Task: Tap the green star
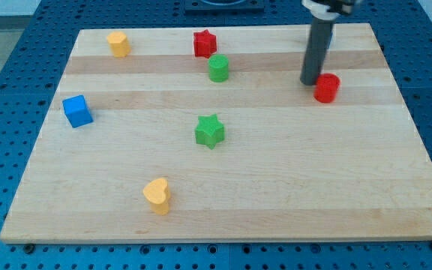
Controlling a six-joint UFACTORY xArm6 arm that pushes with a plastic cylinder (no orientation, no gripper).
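The green star point(210, 130) lies near the middle of the wooden board point(276, 195). My tip point(309, 82) is at the view's upper right, touching or just beside the left of a red cylinder point(326, 88). The tip is well to the right of and above the green star, with bare board between them.
A green cylinder point(218, 68) and a red star point(204, 43) sit above the green star. A yellow block point(118, 43) is at the upper left, a blue cube point(77, 111) at the left, a yellow heart point(157, 195) at the lower left.
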